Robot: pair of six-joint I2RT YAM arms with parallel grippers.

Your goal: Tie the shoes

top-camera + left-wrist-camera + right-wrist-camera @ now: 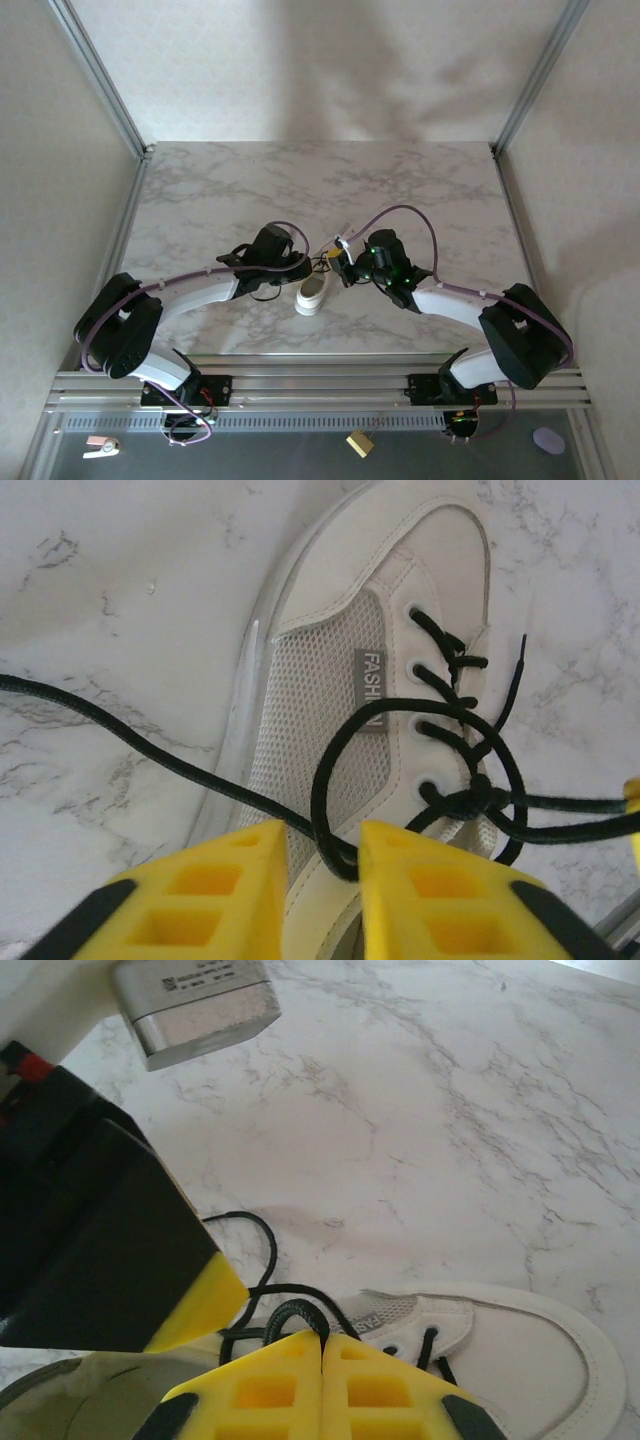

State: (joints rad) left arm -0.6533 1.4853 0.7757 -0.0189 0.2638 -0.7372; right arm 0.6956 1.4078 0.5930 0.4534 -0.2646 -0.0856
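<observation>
The shoe, a small white sneaker, lies on the marble table between both arms, toe toward the far edge. Its black laces cross at a knot near the top eyelets. My left gripper hovers over the shoe with its yellow jaws parted; a lace loop runs through the gap and brushes the right finger. My right gripper is shut on a bent loop of lace just above the shoe. The left gripper's finger sits close on the left.
White marble tabletop stretches beyond the shoe, boxed in by pale walls and metal corner posts. An aluminium rail carries both arm bases at the near edge. One loose lace end trails left over the table.
</observation>
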